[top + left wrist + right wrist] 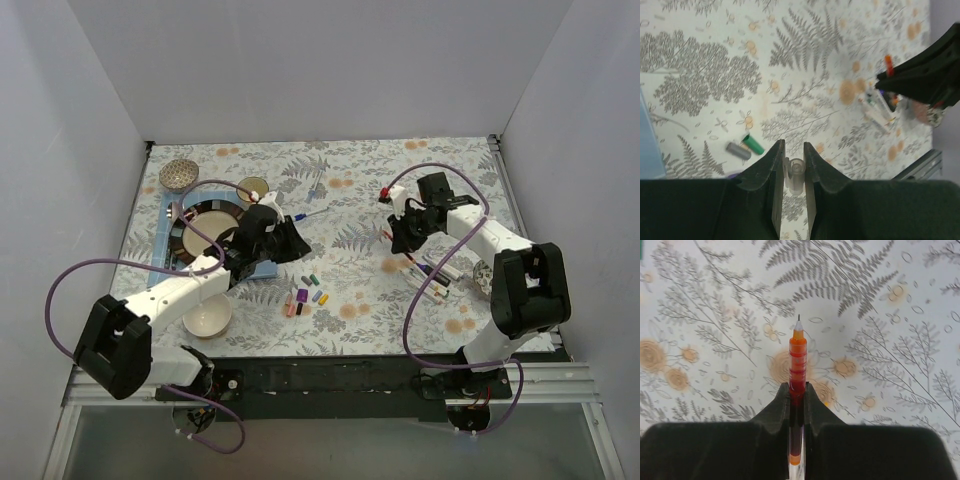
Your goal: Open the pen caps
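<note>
**right gripper (797, 390) pinching an orange-red pen (798, 362), left gripper (793, 148) closed on a whitish piece (796, 176)**

so the right gripper's jaws are pressed together around the barrel of the orange-red pen. it pokes straight out past the fingertips with its fine point uncovered, hanging over the fern-print table (350, 170).

the left gripper is squeezed onto the whitish piece, a short see-through plastic cylinder. cap or end of a barrel, honestly can't tell. on the table beyond it a green cap (753, 144) and a grey cap (738, 151) lie just beside each other.

from the top view, the loose caps (305, 295) sit in a little cluster between the two arms, toward the near edge. the pile of pens (435, 282) is on the right side, near the right arm. a blue-tipped pen (312, 216) shows just past the left gripper, can't tell if they touch. a cream bowl (210, 322) sits close beside the left arm.
</note>
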Robot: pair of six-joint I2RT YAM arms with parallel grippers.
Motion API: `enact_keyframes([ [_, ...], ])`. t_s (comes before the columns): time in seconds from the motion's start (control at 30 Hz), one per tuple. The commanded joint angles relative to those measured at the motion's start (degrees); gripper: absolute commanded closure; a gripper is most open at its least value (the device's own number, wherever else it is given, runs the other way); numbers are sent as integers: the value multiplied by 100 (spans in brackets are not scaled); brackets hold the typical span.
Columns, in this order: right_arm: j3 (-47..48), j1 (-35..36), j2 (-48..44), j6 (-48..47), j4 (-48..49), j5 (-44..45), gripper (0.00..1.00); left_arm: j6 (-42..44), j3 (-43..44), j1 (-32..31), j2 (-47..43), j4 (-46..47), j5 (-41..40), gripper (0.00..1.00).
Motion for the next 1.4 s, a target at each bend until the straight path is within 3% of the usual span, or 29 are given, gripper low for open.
enact_keyframes([
  [0.0,-47,-92,79,-303,-212,1053,99,469,-200,-194,-65,-839,-649,100],
  [0.3,-513,-241,-176,-374,-81,1793,99,627,-253,-388,479,-910,-1064,100],
  [0.7,-741,-601,-378,-453,-239,1565,98,689,-165,-476,779,-972,-1275,100],
  [1.1,-996,-689,-580,-471,-186,1574,73,715,-104,-484,954,-1033,-1319,98],
  [1.37,-1031,-698,-720,-497,-186,1512,64,759,72,-511,1130,-1103,-1372,95],
])
